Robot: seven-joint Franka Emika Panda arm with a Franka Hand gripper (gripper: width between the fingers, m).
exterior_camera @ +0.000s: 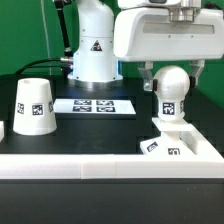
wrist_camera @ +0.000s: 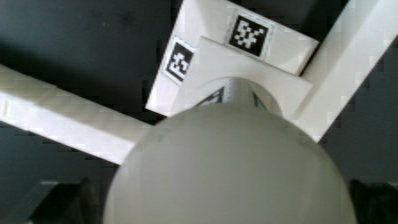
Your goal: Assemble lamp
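**Bulb upright at the base, end effector straddling its head**

At the exterior view's left, the shade (exterior_camera: 32, 105) stands narrow end up on the dark worktop (exterior_camera: 90, 137), well apart from the work. The marker board (exterior_camera: 95, 105) lies mid-scene, farther back. At the right, the bulb (exterior_camera: 172, 97) stands upright, its long axis vertical and its foot at the square base (exterior_camera: 185, 140), just behind the white border wall (exterior_camera: 90, 165). The end effector (exterior_camera: 172, 78) sits directly above, its fingers flanking the round head. I cannot tell whether they press on it or stand clear. The wrist view shows the bulb over the base. The next move likely hinges on that vertical line.
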